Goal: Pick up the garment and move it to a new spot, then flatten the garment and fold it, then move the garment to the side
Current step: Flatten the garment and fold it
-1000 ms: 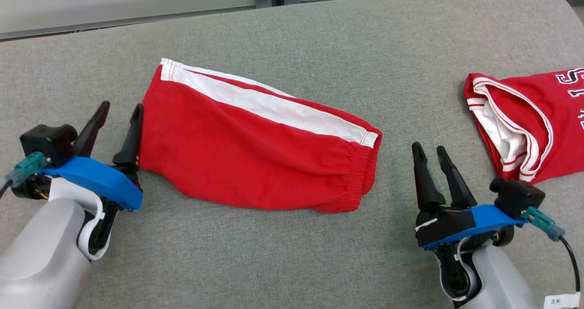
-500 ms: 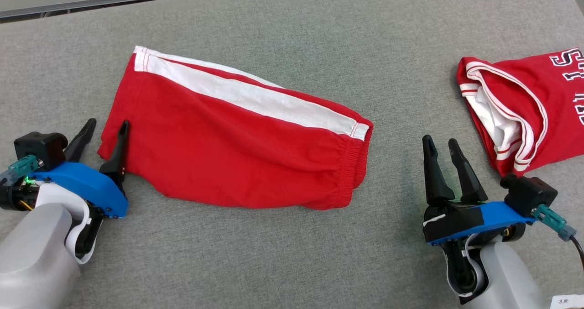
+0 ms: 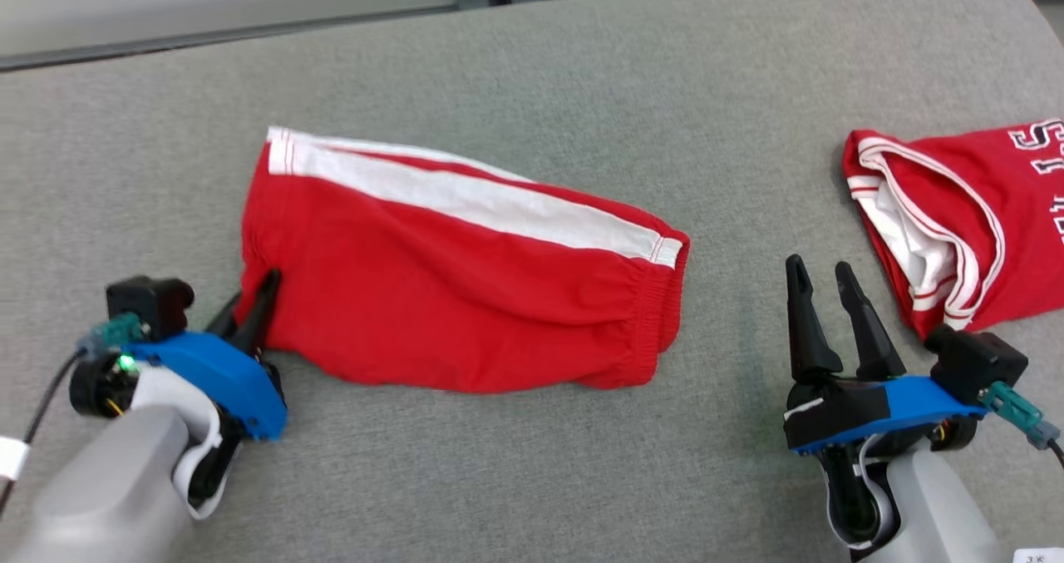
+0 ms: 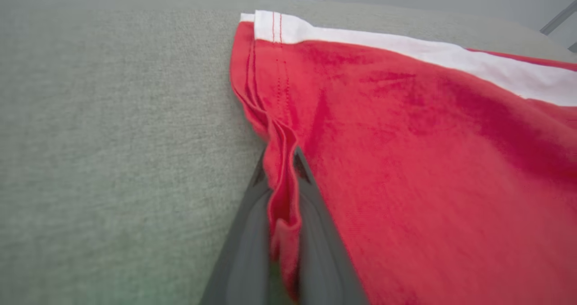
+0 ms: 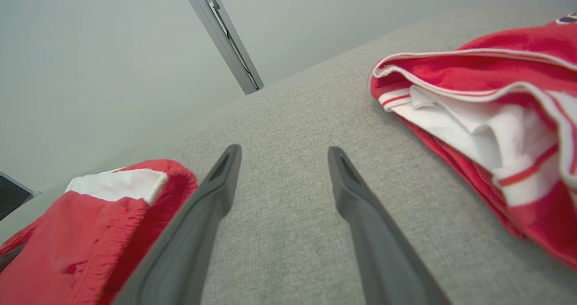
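1. The grey counter [image 3: 532,480] carries two garments.
2. The shorts [image 3: 449,297] lie mid-counter, hem to our left and waistband to our right. They look folded in half, so we judge the move aside is in hand.
3. The jersey [image 3: 956,214] lies far right, well apart from them.
4. The left gripper [image 3: 258,297] has its fingers clamped on the bunched hem.
5. The right gripper [image 3: 819,265] is empty, fingers apart. Next it should take the waistband so the fold holds.

Shorts [image 3: 465,313] left of jersey [image 3: 1027,230]
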Tool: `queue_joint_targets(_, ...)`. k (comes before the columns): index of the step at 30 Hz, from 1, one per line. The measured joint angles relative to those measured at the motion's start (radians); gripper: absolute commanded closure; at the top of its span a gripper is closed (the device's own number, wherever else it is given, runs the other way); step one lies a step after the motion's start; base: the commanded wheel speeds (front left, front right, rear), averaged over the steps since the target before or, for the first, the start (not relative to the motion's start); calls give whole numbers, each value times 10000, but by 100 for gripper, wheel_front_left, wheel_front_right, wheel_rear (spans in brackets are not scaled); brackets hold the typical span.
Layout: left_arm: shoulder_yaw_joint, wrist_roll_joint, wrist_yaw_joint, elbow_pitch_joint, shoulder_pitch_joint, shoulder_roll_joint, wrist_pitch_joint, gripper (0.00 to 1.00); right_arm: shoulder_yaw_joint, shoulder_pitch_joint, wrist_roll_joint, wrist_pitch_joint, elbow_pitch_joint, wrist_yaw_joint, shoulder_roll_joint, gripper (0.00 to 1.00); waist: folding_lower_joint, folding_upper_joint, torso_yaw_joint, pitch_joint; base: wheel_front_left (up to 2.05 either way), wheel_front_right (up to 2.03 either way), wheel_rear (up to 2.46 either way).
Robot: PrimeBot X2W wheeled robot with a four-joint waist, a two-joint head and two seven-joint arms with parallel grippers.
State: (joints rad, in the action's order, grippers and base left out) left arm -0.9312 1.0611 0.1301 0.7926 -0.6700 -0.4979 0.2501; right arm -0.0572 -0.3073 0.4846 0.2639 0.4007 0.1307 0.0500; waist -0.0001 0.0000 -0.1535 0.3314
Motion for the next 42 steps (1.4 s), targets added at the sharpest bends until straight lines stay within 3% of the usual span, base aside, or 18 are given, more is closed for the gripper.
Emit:
queue_joint_targets(4, -67, 128, 15, 81, 570, 167, 104, 100, 146, 137, -121, 0, 221, 0, 2, 0, 1, 0, 323, -477, 0, 0, 0)
queue_joint_targets(9, 1093, -94, 15, 59, 1456, 510, 113, 100, 397, 405, -606, -2, 435, 0, 2, 0, 0, 0, 825, -1139, 0, 0, 0)
queue_joint_targets(26, 4161, -2757, -464, -523, 4777, 2449, 115, 100, 635, 1395, -2144, -2, 895, 0, -2, 0, 0, 0, 1605, -2664, 0, 0, 0)
queue_joint_targets(27, 4297, -3018, -518, -602, 4843, 2489, 115, 97, 612, 1456, -2243, 0, 903, 0, 0, 0, 0, 0, 1647, -2703, 0, 0, 0)
queue_joint_targets(28, 4357, -3283, -520, -623, 4875, 2499, 115, 56, 600, 1498, -2301, 0, 913, 0, -6, 0, 0, 0, 1677, -2730, 0, 0, 0)
queue_joint_targets(29, 4466, -3459, -531, -639, 4924, 2531, 115, 0, 589, 1523, -2303, -2, 924, 0, -10, 0, 0, 0, 1705, -2749, 0, 0, 0)
queue_joint_targets(35, 5618, -4541, -627, -1313, 5248, 2849, 115, 0, 474, 1522, -2412, -2, 872, 0, 0, 0, 0, 0, 1884, -2706, 0, 0, 0)
queue_joint_targets(42, 6380, -5348, -408, -1638, 5430, 3170, 115, 0, -286, 1013, -2723, -2, 665, 0, 0, 0, 1, 0, 2061, -2410, 0, 0, 0)
